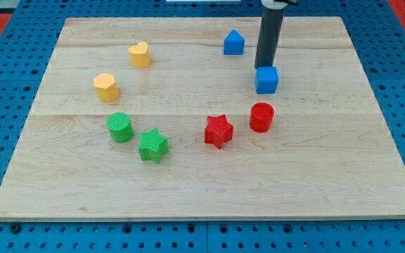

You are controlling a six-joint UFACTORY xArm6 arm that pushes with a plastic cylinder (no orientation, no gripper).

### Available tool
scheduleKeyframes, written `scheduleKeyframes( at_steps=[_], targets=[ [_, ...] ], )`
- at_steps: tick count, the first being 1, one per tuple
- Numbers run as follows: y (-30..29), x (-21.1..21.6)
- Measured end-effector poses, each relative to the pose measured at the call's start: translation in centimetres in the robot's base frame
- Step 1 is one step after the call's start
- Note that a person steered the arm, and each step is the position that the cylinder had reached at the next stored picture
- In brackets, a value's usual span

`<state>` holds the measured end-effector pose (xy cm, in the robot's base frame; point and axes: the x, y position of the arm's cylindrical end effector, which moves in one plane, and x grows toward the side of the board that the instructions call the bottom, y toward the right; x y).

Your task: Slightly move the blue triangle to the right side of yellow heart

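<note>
The blue triangle (233,43) stands near the view's top, right of centre. The yellow heart (140,54) sits well to its left, near the top left. My tip (263,67) is at the lower end of the dark rod, just behind the top edge of a blue cube (266,80), apparently touching it. The tip is to the right of and below the blue triangle, a short gap away.
A yellow hexagon-like block (107,86) sits at the left. A green cylinder (120,127) and a green star (152,145) lie lower left. A red star (218,131) and a red cylinder (261,117) lie below the blue cube. The wooden board (202,190) carries all the blocks.
</note>
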<state>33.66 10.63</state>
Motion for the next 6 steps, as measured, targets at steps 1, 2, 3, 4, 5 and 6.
scheduleKeyframes(
  at_steps=[1, 2, 3, 4, 5, 6],
  targets=[
    [4.1, -2.3],
    [4.2, -6.0],
    [-1.6, -9.5],
    [-2.4, -10.5],
    [-4.3, -7.9],
    [-5.3, -6.4]
  ],
)
